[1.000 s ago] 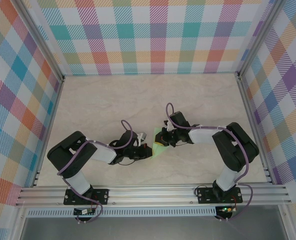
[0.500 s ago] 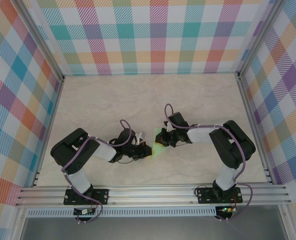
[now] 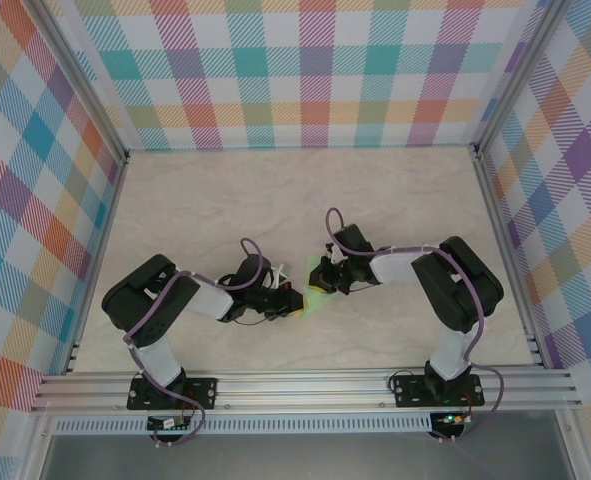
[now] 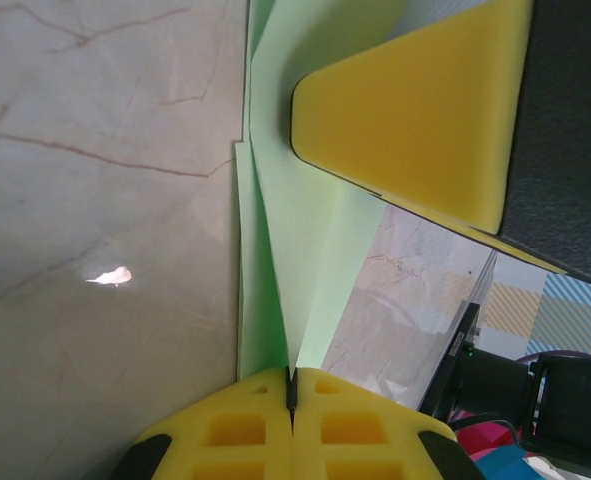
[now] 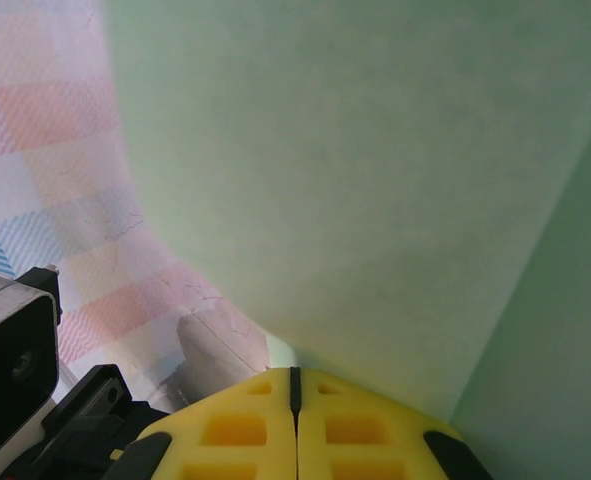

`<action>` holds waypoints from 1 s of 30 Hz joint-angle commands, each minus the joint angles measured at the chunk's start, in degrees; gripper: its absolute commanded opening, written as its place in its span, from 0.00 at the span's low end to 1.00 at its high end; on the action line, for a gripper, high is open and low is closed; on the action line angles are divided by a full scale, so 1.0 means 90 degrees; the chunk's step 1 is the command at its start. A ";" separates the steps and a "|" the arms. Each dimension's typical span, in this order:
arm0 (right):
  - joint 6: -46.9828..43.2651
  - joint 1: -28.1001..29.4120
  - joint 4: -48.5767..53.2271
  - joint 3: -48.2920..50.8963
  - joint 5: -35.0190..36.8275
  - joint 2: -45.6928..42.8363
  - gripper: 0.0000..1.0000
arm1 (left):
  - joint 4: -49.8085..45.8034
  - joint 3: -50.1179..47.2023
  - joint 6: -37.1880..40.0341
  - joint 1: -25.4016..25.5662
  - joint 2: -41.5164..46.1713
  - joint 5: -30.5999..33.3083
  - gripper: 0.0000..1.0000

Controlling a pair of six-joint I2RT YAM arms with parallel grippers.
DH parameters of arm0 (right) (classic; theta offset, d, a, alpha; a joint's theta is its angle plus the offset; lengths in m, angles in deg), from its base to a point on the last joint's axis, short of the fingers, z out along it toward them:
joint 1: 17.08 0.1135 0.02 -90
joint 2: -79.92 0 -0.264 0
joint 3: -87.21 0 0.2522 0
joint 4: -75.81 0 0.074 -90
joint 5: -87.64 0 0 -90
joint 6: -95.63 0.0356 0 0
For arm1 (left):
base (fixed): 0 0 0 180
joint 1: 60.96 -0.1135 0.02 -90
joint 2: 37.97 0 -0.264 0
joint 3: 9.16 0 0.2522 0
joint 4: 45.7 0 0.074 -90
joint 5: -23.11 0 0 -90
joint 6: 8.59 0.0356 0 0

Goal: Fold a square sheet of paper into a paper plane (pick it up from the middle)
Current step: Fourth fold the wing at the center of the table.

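**Left gripper**: the jaws are drawn together and clamped on the paper, whose folded layers are seen to converge into the seam between the yellow pads.

**Right gripper**: the jaws are likewise closed, with an edge of the paper nipped between them. One of its pads is seen in the left wrist view over the far end of the same paper.

**Paper:** it is held between the two grippers, which face each other just apart. They are placed a little nearer than the centre of the table and well apart from its side edges. Whether the paper touches the table cannot be told.

**Step in hand:** this is judged to be the setting of a fold, the paper being already folded into a narrow, pointed dart shape.

**Doing it well:**
- Both grips should be held firm and moved as one, so that the thin paper is neither stretched to tearing nor let sag.
- The layers should be brought edge to edge before any crease is pressed.
- The crease should be run along the centre line, from the clamped end outward
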 commanded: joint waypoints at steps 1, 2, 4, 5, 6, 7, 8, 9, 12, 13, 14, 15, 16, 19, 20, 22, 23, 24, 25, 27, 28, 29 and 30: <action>-0.0032 -0.0043 0.0260 0.0104 0.0331 0.0163 0.05 | -0.0824 0.0033 0.0171 -0.0013 -0.0316 0.0924 0.04; -0.0022 -0.0042 0.0272 0.0125 0.0362 0.0155 0.05 | -0.0934 0.0054 0.0237 -0.0006 -0.0255 0.0968 0.06; 0.0003 -0.0042 0.0265 0.0132 0.0366 0.0164 0.05 | -0.1104 0.0072 0.0335 -0.0008 -0.0160 0.1000 0.08; 0.0014 -0.0048 0.0270 0.0127 0.0374 0.0170 0.05 | -0.1188 0.0075 0.0373 -0.0006 -0.0097 0.1012 0.10; 0.0023 -0.0042 0.0270 0.0133 0.0374 0.0165 0.05 | -0.1230 0.0075 0.0386 -0.0010 -0.0057 0.1008 0.12; 0.0015 -0.0047 0.0279 0.0128 0.0379 0.0180 0.05 | -0.1263 0.0066 0.0417 -0.0007 0.0004 0.0998 0.13; 0.0011 -0.0042 0.0313 0.0118 0.0384 0.0182 0.05 | -0.1294 0.0056 0.0440 0.0002 0.0060 0.0994 0.15; 0.0013 -0.0042 0.0312 0.0108 0.0384 0.0190 0.05 | -0.1336 0.0046 0.0463 0.0005 0.0104 0.0993 0.15; 0.0013 -0.0043 0.0302 0.0102 0.0374 0.0186 0.05 | -0.1427 0.0051 0.0523 0.0012 0.0194 0.0952 0.16; 0.0014 -0.0043 0.0307 0.0103 0.0364 0.0184 0.05 | -0.1455 0.0072 0.0542 0.0023 0.0198 0.0907 0.16; 0.0014 -0.0037 0.0306 0.0107 0.0362 0.0181 0.05 | -0.1501 0.0084 0.0569 0.0041 0.0205 0.0910 0.15; 0.0014 -0.0042 0.0304 0.0117 0.0364 0.0187 0.05 | -0.1566 0.0104 0.0591 0.0048 0.0217 0.0931 0.14; 0.0014 -0.0042 0.0300 0.0124 0.0364 0.0188 0.05 | -0.1657 0.0120 0.0625 0.0063 0.0259 0.0976 0.13; 0.0023 -0.0042 0.0305 0.0128 0.0364 0.0201 0.05 | -0.1965 0.0138 0.0696 0.0066 0.0378 0.1121 0.13; 0.0023 -0.0046 0.0293 0.0133 0.0359 0.0202 0.05 | -0.2050 0.0143 0.0735 0.0080 0.0419 0.1155 0.11; 0.0031 -0.0042 0.0274 0.0138 0.0359 0.0211 0.05 | -0.2128 0.0149 0.0787 0.0090 0.0481 0.1141 0.08; 0.0029 -0.0042 0.0270 0.0152 0.0354 0.0211 0.05 | -0.2151 0.0153 0.0804 0.0109 0.0501 0.1140 0.08; 0.0032 -0.0042 0.0270 0.0154 0.0353 0.0205 0.05 | -0.2164 0.0158 0.0806 0.0112 0.0501 0.1127 0.08; 0.0040 -0.0043 0.0270 0.0161 0.0354 0.0205 0.05 | -0.2165 0.0179 0.0816 0.0130 0.0487 0.1102 0.08; 0.0043 -0.0042 0.0270 0.0168 0.0354 0.0205 0.05 | -0.2151 0.0238 0.0809 0.0141 0.0444 0.0997 0.09; 0.0043 -0.0045 0.0270 0.0174 0.0349 0.0208 0.05 | -0.2128 0.0273 0.0816 0.0168 0.0407 0.0959 0.09; 0.0041 -0.0042 0.0261 0.0176 0.0345 0.0207 0.05 | -0.2128 0.0294 0.0815 0.0189 0.0401 0.0931 0.09; 0.0038 -0.0037 0.0269 0.0176 0.0346 0.0206 0.05 | -0.2118 0.0292 0.0816 0.0190 0.0421 0.0916 0.09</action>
